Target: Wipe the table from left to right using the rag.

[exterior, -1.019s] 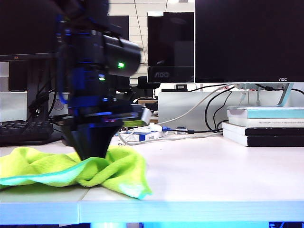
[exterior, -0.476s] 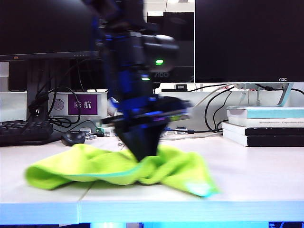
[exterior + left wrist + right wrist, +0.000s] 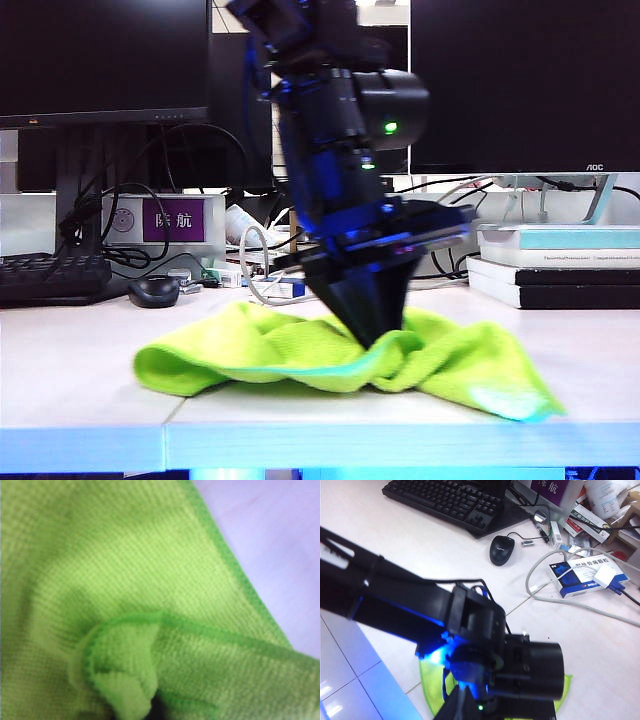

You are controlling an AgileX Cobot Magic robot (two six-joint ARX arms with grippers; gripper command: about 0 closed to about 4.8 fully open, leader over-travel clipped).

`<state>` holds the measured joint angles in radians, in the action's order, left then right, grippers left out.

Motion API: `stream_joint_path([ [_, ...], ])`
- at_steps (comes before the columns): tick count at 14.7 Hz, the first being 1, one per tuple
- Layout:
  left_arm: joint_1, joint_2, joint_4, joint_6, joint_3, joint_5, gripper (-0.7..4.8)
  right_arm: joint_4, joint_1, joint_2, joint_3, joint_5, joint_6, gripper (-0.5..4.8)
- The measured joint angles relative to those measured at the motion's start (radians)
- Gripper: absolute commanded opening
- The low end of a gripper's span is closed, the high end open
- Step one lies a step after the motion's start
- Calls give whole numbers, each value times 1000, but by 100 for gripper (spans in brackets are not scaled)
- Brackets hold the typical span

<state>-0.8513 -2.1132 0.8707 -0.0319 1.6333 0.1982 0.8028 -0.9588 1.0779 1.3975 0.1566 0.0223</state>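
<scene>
Rag [image 3: 300, 350]: lime-green microfibre, bunched, stitched hem; long axis runs along the table [image 3: 80, 350] front edge. Left gripper [image 3: 375, 335] is clamped on its middle. Right gripper unseen, closed.

We count: one rag [image 3: 330, 355], one table [image 3: 90, 370], one left gripper [image 3: 370, 335] pinching rag, right gripper unseen, four monitors [image 3: 525, 85], one keyboard [image 3: 50, 278], one mouse [image 3: 155, 291], one stack of books [image 3: 555, 260].

Your rag [image 3: 300, 352] lies on the counter [image 3: 90, 350] near the front edge, the left tool [image 3: 371, 335] planted on it — mouse [image 3: 154, 290] and keyboard [image 3: 50, 277] far left, stacked books [image 3: 560, 265] far right, monitors [image 3: 520, 85] behind.
</scene>
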Motion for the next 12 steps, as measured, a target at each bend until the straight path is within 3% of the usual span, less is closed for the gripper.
stream_joint_path([
  [8,-66,-100,-25,-26,148,39,-6,2,0,-2,0,3,-15,-6],
  [10,-76,-105,-39,-29,151,47,-6,43,0,-20,0,63,-25,-5],
  [12,-82,-108,-47,-29,151,50,-6,143,2,-58,0,185,-62,-5],
])
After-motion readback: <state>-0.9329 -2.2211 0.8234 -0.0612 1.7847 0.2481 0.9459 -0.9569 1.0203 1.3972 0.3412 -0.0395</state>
